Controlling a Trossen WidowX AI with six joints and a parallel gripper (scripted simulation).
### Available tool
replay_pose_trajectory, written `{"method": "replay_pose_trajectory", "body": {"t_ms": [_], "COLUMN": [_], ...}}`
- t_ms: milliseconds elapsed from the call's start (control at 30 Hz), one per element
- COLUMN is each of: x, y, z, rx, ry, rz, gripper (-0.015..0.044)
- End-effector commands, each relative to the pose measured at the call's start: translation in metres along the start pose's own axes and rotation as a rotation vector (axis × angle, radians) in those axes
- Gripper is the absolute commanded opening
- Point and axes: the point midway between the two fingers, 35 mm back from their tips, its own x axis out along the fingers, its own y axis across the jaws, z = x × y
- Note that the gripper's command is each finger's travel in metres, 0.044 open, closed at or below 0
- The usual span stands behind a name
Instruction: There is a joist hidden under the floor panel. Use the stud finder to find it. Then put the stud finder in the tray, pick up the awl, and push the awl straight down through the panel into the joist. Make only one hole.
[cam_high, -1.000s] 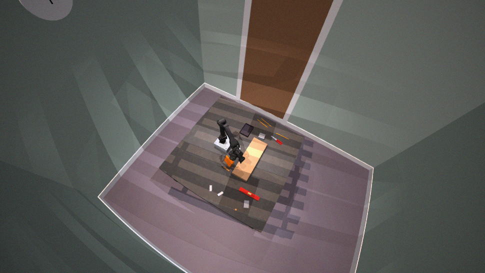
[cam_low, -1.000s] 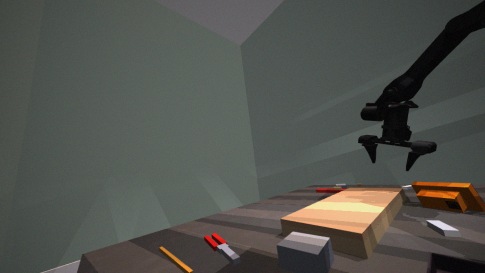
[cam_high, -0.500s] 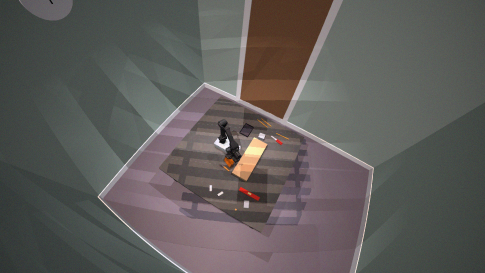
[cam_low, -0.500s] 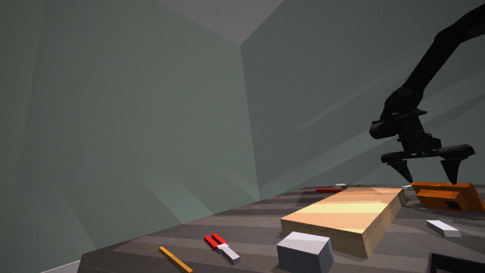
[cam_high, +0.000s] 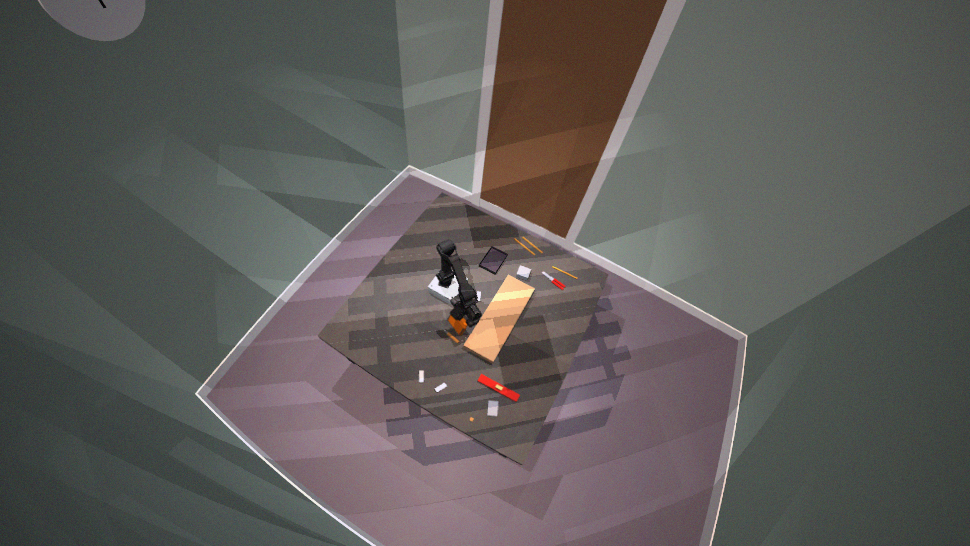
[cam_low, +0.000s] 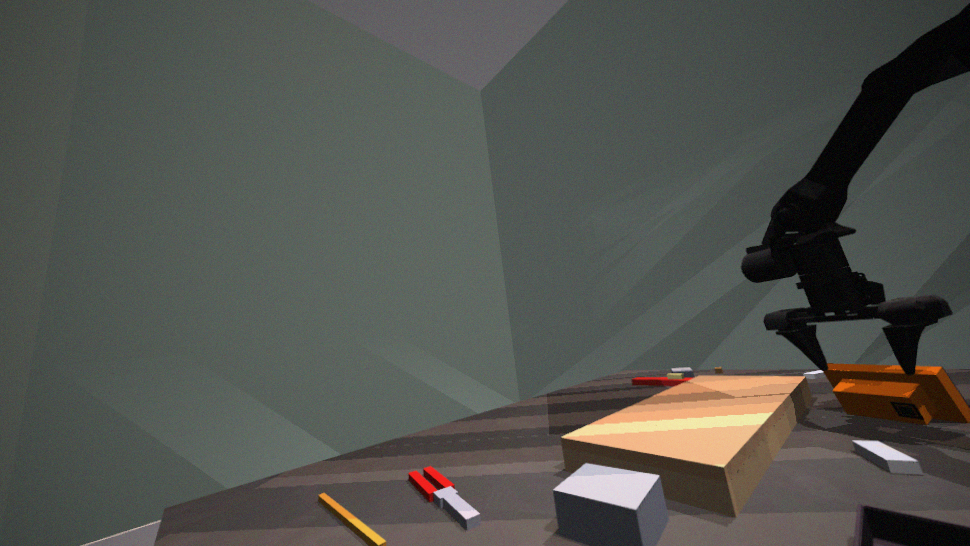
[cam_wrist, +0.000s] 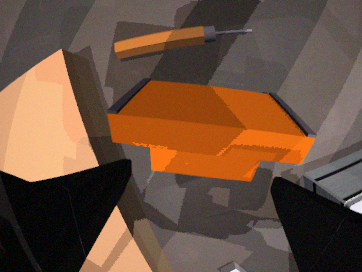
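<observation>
The orange stud finder (cam_high: 458, 324) (cam_low: 875, 401) (cam_wrist: 200, 115) stands on the table beside the floor panel (cam_high: 504, 320) (cam_low: 685, 420) (cam_wrist: 40, 125), a pale wooden board. My gripper (cam_low: 868, 370) (cam_wrist: 202, 176) is wide open and empty, pointing down. Its tips show at the stud finder's top edge in the exterior view; whether they touch it I cannot tell. In the wrist view the left finger overlaps the panel. The awl (cam_high: 452, 337) (cam_wrist: 165, 42), with an orange-brown handle and thin metal tip, lies beyond the stud finder. The dark tray (cam_high: 493, 260) (cam_low: 916, 534) holds nothing visible. The joist is hidden.
A grey block (cam_high: 523, 271) (cam_low: 610, 495) sits near the panel's end, with a red-handled tool (cam_high: 556, 281) (cam_low: 444, 491) beyond it. A red level (cam_high: 498, 387) (cam_low: 658, 381) lies past the other end. A small white piece (cam_low: 885, 456) lies between tray and stud finder.
</observation>
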Motion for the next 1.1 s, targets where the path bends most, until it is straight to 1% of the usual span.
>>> {"method": "replay_pose_trajectory", "body": {"t_ms": [0, 767, 1067], "x": [0.007, 0.042, 0.042], "y": [-0.001, -0.002, -0.002], "z": [0.0, -0.004, -0.004], "rx": [-0.004, -0.004, -0.004], "ry": [-0.003, -0.003, -0.003], "rz": [-0.004, -0.005, -0.005], "gripper": [0.044, 0.044, 0.038]}}
